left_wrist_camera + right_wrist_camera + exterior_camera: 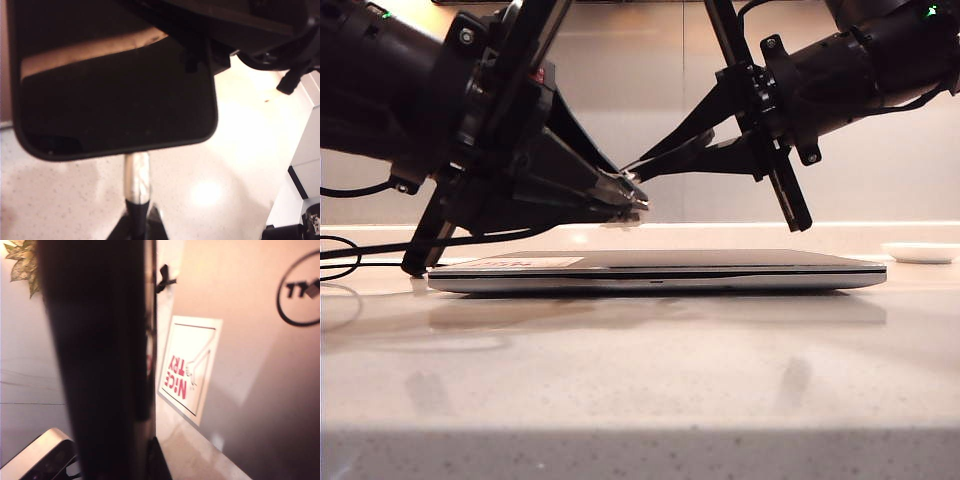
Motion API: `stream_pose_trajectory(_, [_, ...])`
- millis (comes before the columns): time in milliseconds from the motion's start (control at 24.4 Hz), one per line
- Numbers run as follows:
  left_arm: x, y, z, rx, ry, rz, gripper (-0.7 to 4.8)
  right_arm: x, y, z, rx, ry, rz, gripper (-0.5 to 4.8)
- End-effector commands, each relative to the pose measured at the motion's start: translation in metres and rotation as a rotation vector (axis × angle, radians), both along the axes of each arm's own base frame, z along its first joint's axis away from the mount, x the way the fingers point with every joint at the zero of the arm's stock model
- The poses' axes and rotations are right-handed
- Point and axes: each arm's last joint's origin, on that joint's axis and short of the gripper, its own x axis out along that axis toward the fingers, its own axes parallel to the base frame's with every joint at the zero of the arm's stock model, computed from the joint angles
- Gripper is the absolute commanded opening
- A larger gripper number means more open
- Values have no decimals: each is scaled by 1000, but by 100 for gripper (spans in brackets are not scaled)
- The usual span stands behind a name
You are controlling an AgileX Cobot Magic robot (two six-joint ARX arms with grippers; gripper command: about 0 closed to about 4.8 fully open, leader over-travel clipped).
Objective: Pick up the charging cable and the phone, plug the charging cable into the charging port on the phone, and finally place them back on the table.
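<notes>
In the left wrist view the phone [115, 90] is a black slab with rounded corners. The silvery plug [136, 175] of the charging cable meets its lower edge. My left gripper [136, 230] is shut on the plug's black body. In the exterior view the left gripper [638, 200] hangs above the table [640, 380], tip to tip with my right gripper [705, 145]. The black cord [380, 247] trails off to the left. The right gripper [115, 460] is shut on the phone [100, 365], which shows edge-on. I cannot tell whether the plug is seated in the port.
A wide silver laptop [660, 272] lies flat on the table right under both grippers, with a red-and-white sticker [190, 365] on its lid. A small white dish [920, 252] sits at the back right. A light raised strip [820, 232] runs along the back edge.
</notes>
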Motion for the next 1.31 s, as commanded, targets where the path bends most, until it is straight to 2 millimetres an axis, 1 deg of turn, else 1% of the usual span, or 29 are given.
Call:
stream_pose_trajectory(41, [2,-1,6,-38,-40,21,-6,-3,2,5,24,-10,52,-6])
stream_pose_trajectory(164, [2,-1,6,-39,-40,21,-5,-2,2,7,31,-30,49,-6])
stream_pose_trajectory(205, [2,-1,7,-40,-41,21,4,-2,2,8,34,-37,48,-6])
stream_pose_trajectory(246, [2,-1,7,-40,-41,21,25,-2,2,9,36,-42,45,-6])
stream_pose_trajectory(287, [2,-1,7,-40,-41,21,68,-2,2,10,38,-46,45,-6])
stream_pose_trajectory(328, [2,-1,7,-40,-42,21,155,-3,1,11,39,-50,43,-6])
stream_pose_trajectory(410, [2,-1,8,-46,-46,21,235,-2,1,12,38,-54,36,-6])
stream_pose_trajectory(452, [2,-1,8,-49,-49,21,243,-2,1,13,36,-57,29,-6])
stream_pose_trajectory(534, [2,-1,11,-63,-60,22,243,-1,0,14,30,-66,7,-6])
stream_pose_trajectory(698, [1,0,23,-102,-92,21,242,3,-10,16,20,-83,-53,-6])
stream_pose_trajectory(780, [1,1,35,-132,-124,21,230,9,-24,18,13,-87,-104,-6])
stream_pose_trajectory(821, [0,2,39,-129,-147,16,182,12,-32,18,6,-85,-128,-6])
stream_pose_trajectory(862, [0,1,44,-113,-164,10,90,13,-42,19,-10,-92,-156,-6])
stream_pose_trajectory(903, [1,1,48,-92,-181,4,27,14,-51,19,-27,-92,-180,-6])
stream_pose_trajectory(944, [1,1,52,-76,-196,1,-8,14,-57,19,-38,-86,-195,-6])
stream_pose_trajectory(985, [4,3,60,-43,-227,6,-6,14,-74,20,-64,-79,-231,-6])
stream_pose_trajectory(1067, [10,8,72,0,-253,25,-6,12,-97,20,-93,-42,-281,-6])
stream_pose_trajectory(1108, [14,14,79,30,-268,45,-6,11,-111,20,-89,-7,-297,-6])
stream_pose_trajectory(1190, [22,24,89,103,-294,82,-6,10,-130,21,-108,38,-311,-6])
stream_pose_trajectory(1314, [32,40,98,202,-305,133,-6,9,-149,28,-170,42,-329,-6])
